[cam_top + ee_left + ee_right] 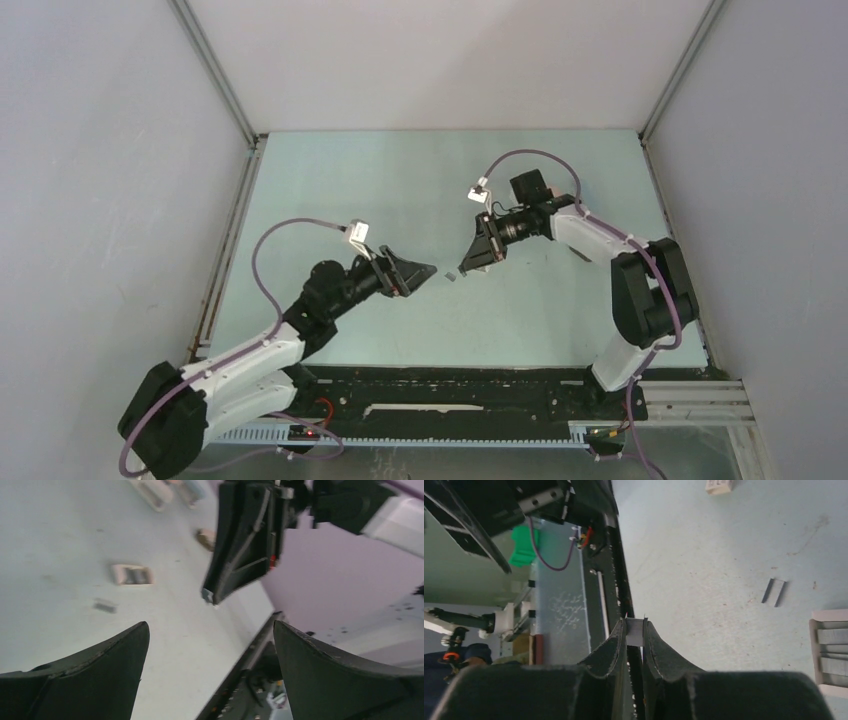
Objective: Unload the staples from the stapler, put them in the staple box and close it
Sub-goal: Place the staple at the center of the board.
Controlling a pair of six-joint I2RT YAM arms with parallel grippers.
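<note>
My right gripper [634,622] is shut on a short grey strip of staples [634,631], pinched upright between the fingertips well above the table. In the left wrist view the same right gripper [210,596] hangs tip-down over the table. Another loose dark strip of staples [774,591] lies flat on the table; it also shows as a small strip [105,606]. My left gripper [210,624] is wide open with nothing between its fingers, facing the right gripper [466,268] from a short distance [425,272]. No stapler is recognisable in any view.
A small white box [131,574] lies on the table near the right gripper's tip, seen from above as a pale speck [451,275]. More small boxes [152,492] lie further off, one at the frame edge [829,650]. The table's black front rail [470,385] runs near the arm bases.
</note>
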